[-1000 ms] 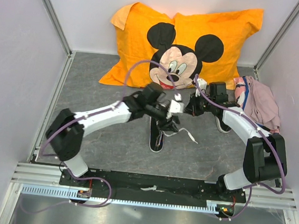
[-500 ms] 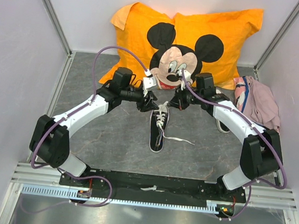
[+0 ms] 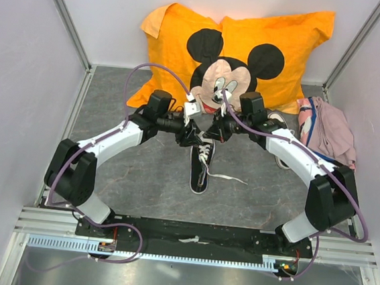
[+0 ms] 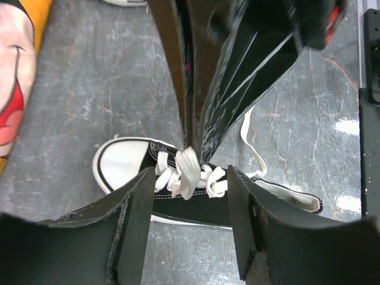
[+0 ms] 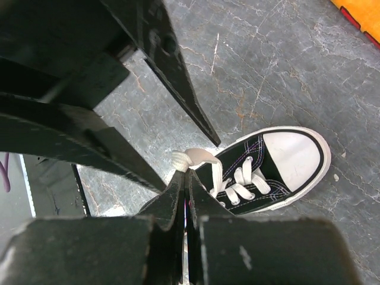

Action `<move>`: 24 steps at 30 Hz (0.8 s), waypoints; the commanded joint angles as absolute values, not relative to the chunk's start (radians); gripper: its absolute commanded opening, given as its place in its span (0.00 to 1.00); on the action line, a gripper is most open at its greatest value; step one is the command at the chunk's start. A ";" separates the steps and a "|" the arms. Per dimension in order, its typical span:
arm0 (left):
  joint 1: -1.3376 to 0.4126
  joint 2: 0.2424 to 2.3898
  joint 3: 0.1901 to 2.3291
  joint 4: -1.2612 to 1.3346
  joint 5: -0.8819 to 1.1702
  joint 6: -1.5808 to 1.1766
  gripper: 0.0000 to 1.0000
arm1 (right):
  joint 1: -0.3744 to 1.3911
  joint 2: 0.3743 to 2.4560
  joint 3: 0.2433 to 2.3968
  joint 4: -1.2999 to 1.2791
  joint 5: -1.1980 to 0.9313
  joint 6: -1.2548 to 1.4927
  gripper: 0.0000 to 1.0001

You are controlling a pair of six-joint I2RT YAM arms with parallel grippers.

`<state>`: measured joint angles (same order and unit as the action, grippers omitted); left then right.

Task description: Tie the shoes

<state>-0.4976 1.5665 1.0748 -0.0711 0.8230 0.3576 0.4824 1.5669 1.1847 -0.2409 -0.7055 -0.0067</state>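
Grippers, top view: left gripper [image 3: 192,133] and right gripper [image 3: 213,130] meet tip to tip over the middle shoe [image 3: 199,177], which lies on the grey table [image 3: 133,171], toe toward the far orange pillow [image 3: 281,37].
Second shoe [image 3: 283,163], top view: at right, mostly hidden under the right arm.
Loose lace end [image 3: 230,178], top view: trails right of the middle shoe.
Left wrist view: left fingers [image 4: 127,225] stand wide apart, either side of a raised white lace [image 4: 189,165], gripping nothing.
Right wrist view: right fingers [image 5: 175,196] are pressed together, pinching that lace just above the shoe's lacing.
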 commanded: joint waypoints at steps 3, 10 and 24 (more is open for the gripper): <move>-0.500 1.600 1.080 -0.018 0.858 0.327 0.46 | 0.488 1.514 1.220 -0.238 -0.742 -0.041 0.00; -0.483 1.609 1.066 0.052 0.850 0.224 0.02 | 0.480 1.511 1.224 -0.334 -0.749 -0.084 0.24; -0.443 1.623 1.031 0.086 0.862 0.061 0.02 | 0.452 1.454 0.942 -0.448 -0.580 -0.497 0.82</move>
<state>-0.4446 1.6112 1.0397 0.0341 0.8234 0.1368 0.4091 1.4693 1.0073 -0.4435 -0.6399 -0.3336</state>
